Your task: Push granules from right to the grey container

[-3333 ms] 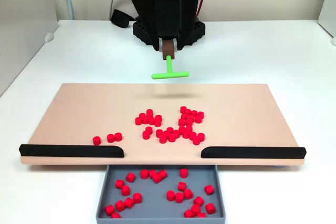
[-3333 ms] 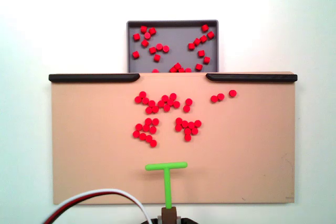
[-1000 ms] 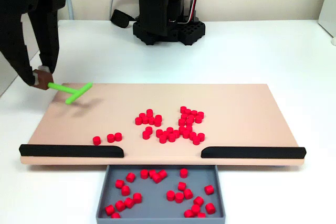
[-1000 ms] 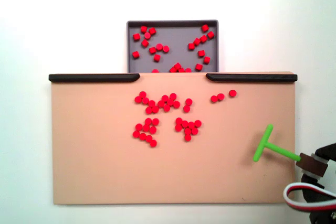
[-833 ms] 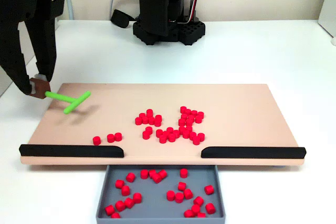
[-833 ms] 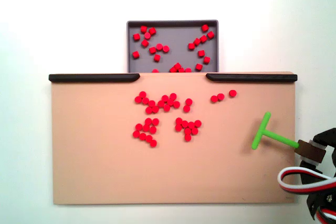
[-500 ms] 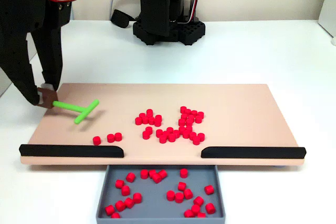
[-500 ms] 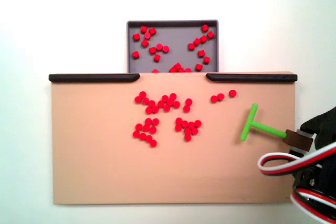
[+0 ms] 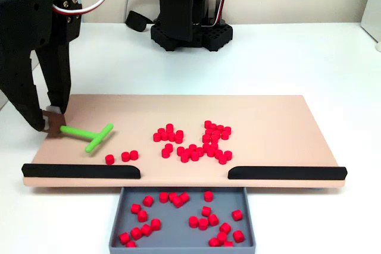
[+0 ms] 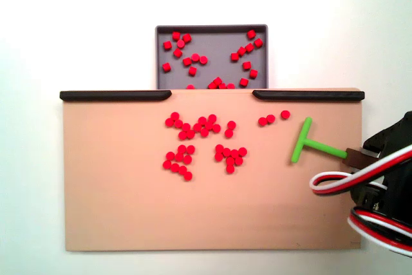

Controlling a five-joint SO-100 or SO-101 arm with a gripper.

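I see my arm reaching down at the tan board's point(image 9: 268, 117) left end in a fixed view, its gripper point(image 9: 52, 124) clamped on the green T-shaped stick point(image 9: 89, 134) — crossbar low over the board, just beside three stray granules point(image 9: 122, 157). The main granules point(image 10: 203, 143) lie mid-board — more already sit in the grey container point(image 9: 178, 243) below the gap between two black strips point(image 9: 80, 171).

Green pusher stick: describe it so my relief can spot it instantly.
Find the tan board in a fixed view, then its left end, where the black arm comes down. The green pusher stick juts from the gripper there, beside three stray granules. It is the lone green T-shape among red pellets.
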